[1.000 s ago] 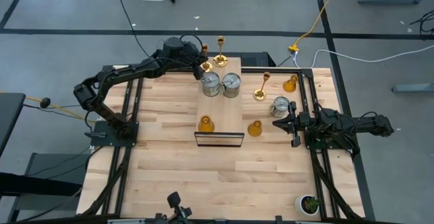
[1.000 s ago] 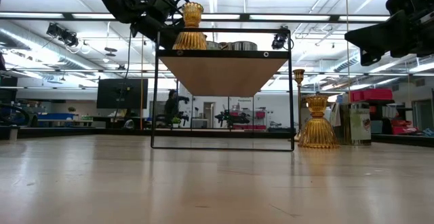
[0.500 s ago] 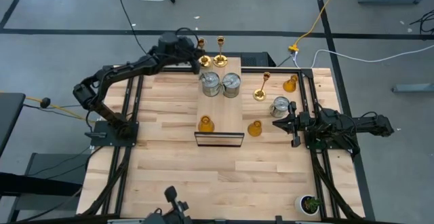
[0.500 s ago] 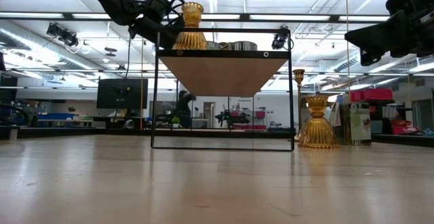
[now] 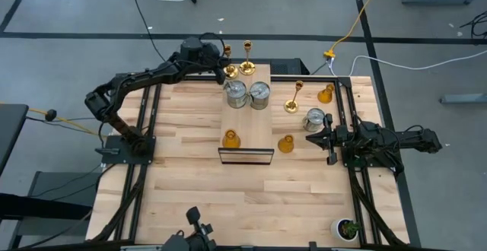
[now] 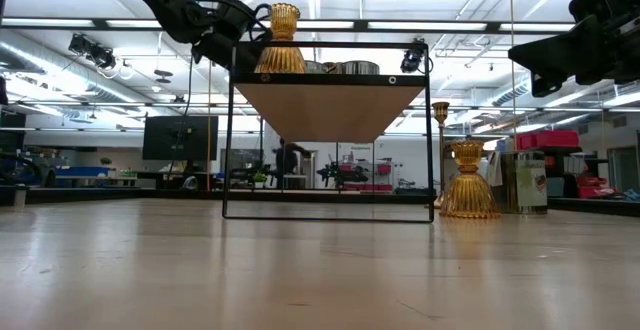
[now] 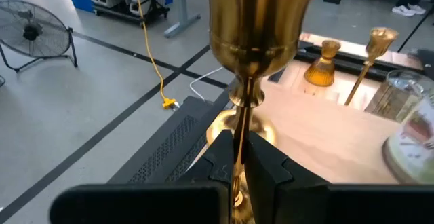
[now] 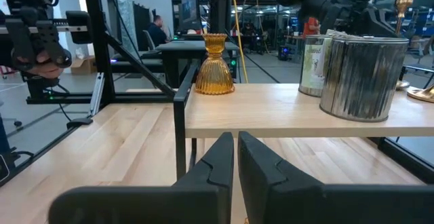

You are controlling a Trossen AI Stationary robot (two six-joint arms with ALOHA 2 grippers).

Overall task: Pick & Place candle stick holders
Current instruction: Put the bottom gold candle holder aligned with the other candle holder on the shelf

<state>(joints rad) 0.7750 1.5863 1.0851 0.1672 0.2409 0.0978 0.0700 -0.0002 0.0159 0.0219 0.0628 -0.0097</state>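
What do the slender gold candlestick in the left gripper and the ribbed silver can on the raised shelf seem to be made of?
Slender gold candlestick: probably polished brass-coloured metal, judging by its mirror-like reflections. Ribbed silver can: likely tin-plated steel, given its bright, vertically streaked sheen.

Left claw [image 5: 225,61] clamped at the table's far edge; right claw [image 5: 310,139] closed, idle.
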